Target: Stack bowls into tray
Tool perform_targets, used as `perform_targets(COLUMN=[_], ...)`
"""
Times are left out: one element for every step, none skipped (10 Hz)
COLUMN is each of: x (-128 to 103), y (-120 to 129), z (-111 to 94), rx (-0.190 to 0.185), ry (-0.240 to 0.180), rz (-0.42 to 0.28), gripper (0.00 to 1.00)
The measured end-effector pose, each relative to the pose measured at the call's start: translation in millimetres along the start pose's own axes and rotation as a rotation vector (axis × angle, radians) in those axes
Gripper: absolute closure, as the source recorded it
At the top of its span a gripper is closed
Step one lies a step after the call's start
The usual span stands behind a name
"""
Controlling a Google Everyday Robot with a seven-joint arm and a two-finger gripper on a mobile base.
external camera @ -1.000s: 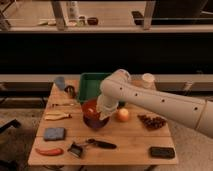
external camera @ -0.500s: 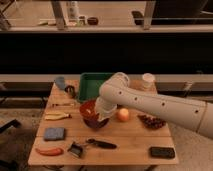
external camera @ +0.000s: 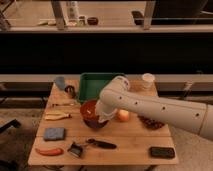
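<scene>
The dark green tray lies flat on the tabletop. Just in front of it, the orange-red bowl is held just above the dark purple bowl, with the gripper at its rim.

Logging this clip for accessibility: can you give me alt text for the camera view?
A white robot arm reaches from the right over a wooden table, its gripper at the rim of an orange-red bowl held just above a dark purple bowl. The green tray lies just behind them; an orange fruit lies beside the gripper.

Orange fruit, grey-blue pad and white cup sit on the table.
</scene>
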Motion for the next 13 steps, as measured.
perform_targets(x=[0.0,0.6,1.0,-0.3,-2.1,-2.3,-3.8,-4.0,-5.0,-5.8,-5.5,-4.5,-2.5], y=[0.2,1.4,2.9,3.8,5.3,7.1,9.9,10.8,11.9,12.4,11.8,10.8,8.4], z=[1.1,2.4,3.2,3.9,4.9,5.3,6.0,6.7,8.2,10.5,12.3,14.8,15.9], rx=[0.003,0.009,0.015,0.021,0.025,0.03,0.032,0.036,0.039,0.04,0.042,0.045,0.049], ry=[0.003,0.008,0.016,0.021,0.027,0.035,0.034,0.037,0.038,0.039,0.045,0.053,0.063], rz=[-0.002,-0.004,-0.008,-0.014,-0.019,-0.023,-0.024,-0.026,-0.031,-0.036,-0.042,-0.046,-0.046], gripper=[1.0,1.0,1.0,1.0,1.0,1.0,1.0,1.0,1.0,1.0,1.0,1.0,1.0])
